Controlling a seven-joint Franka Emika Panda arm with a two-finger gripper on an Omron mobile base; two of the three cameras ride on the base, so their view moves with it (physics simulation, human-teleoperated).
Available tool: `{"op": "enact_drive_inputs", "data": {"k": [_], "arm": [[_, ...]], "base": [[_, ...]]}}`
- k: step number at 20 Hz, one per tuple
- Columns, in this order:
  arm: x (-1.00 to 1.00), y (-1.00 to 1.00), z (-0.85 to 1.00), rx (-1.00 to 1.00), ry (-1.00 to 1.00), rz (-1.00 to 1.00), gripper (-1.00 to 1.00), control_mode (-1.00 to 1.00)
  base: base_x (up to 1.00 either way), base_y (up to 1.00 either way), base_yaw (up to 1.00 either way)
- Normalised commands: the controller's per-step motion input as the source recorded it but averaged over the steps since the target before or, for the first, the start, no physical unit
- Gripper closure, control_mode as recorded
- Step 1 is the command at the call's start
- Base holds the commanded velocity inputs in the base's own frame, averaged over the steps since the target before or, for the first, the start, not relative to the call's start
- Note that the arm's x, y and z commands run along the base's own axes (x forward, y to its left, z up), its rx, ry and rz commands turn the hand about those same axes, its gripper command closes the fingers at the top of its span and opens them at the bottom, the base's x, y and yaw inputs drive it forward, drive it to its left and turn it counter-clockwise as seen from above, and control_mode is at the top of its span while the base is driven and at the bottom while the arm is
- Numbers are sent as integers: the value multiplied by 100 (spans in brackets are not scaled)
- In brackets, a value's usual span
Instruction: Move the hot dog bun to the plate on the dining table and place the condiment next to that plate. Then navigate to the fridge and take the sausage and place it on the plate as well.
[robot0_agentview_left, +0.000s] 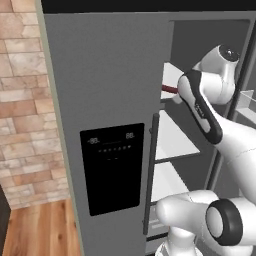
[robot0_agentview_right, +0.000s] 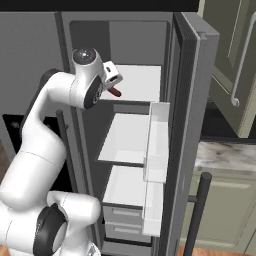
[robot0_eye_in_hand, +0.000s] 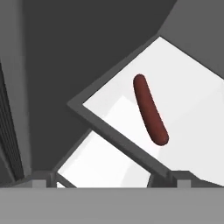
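The tall grey fridge (robot0_agentview_left: 100, 75) stands with its right door (robot0_agentview_right: 192, 75) swung open. A slim dark red-brown sausage (robot0_eye_in_hand: 150, 109) lies alone on the white top shelf (robot0_eye_in_hand: 192, 100); it also shows in the base views (robot0_agentview_right: 115, 92) (robot0_agentview_left: 169, 89). My arm reaches into the fridge at that shelf's height. My gripper (robot0_eye_in_hand: 111, 181) hovers above and short of the sausage without touching it, its fingertips (robot0_eye_in_hand: 183, 177) wide apart, open with nothing between them. In the right base view the hand (robot0_agentview_right: 111, 79) sits just above the sausage's near end.
Lower white shelves (robot0_agentview_right: 125, 137) and drawers (robot0_agentview_right: 120, 220) sit below. Door bins (robot0_agentview_right: 157, 135) hang on the open door. A black dispenser panel (robot0_agentview_left: 112, 167) is on the shut left door. Brick wall (robot0_agentview_left: 20, 100) and wooden floor (robot0_agentview_left: 40, 230) lie left; green cabinets (robot0_agentview_right: 235, 50) and marble counter (robot0_agentview_right: 225, 155) right.
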Motion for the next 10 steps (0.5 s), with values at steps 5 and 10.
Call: {"op": "enact_drive_inputs", "data": {"k": [5,10], "arm": [[66,-1,-19,-7,0,0,-100,-100],[70,0,-9,-3,1,0,-100,-100]], "base": [[0,0,0],[0,0,0]]}}
